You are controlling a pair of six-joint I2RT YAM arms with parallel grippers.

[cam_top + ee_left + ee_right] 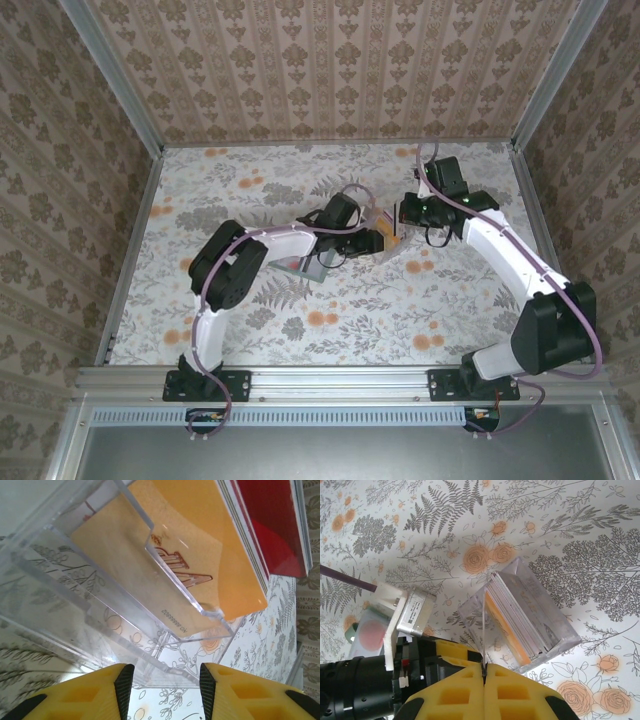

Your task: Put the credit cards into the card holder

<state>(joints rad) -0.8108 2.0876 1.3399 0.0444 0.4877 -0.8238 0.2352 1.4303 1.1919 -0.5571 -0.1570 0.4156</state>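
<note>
Left wrist view showed the left gripper (166, 680) half open, at the clear plastic tray (75, 580), where the orange-yellow card (200, 535) and red card (270, 525) stood, while the right gripper (484, 672) pinched tight on a thin sheet (484, 635) seen edge-on.

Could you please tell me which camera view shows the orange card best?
The left wrist view: the orange card sits close and face-on inside the clear tray, its print visible. The right wrist view catches its edge within the stack; the top view gives a tiny orange patch.

Left tool (366, 236), right tool (404, 213); tray (380, 220) between
</note>
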